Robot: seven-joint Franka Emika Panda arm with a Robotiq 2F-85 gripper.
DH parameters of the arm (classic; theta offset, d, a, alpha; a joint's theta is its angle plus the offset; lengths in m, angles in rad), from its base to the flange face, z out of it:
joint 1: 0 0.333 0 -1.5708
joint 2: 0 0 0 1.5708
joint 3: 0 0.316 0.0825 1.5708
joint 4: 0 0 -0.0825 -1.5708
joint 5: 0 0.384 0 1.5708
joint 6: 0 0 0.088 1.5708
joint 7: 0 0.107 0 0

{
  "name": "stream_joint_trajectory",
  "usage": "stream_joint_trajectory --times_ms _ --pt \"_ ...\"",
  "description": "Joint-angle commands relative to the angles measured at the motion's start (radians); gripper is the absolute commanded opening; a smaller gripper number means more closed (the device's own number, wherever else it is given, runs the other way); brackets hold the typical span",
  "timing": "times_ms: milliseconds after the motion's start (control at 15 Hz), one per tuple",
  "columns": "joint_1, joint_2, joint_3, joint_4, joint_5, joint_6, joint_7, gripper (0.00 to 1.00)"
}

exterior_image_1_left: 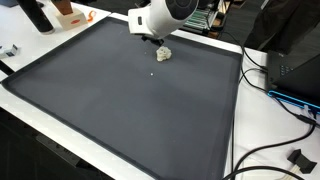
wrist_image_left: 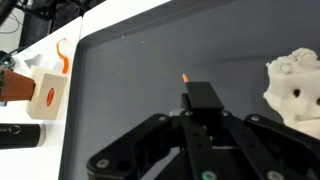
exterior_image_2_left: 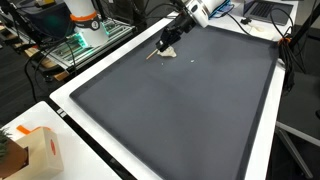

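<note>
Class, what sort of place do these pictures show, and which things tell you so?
Probably a robotics lab or workshop: loose cables run along the white table, a green-lit equipment rack stands beside it, and the gripper hangs over a dark mat.

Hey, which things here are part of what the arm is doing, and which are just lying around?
In hand:
- gripper
- orange-tipped stick, apparently gripped
- white lumpy object, beside the gripper
- dark mat, under both

Lying about, off the mat:
- cardboard box
- black tube
- cables
</note>
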Motion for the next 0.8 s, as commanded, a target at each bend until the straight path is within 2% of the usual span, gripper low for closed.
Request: stream_joint_trajectory --times_ms 0,733 --pt "-0.034 -0.037 0.011 -0.019 0.083 -0.002 -0.122 0.03" --pt "-0.139 -0.118 0.015 -0.069 0.312 0.071 -0.462 0.03"
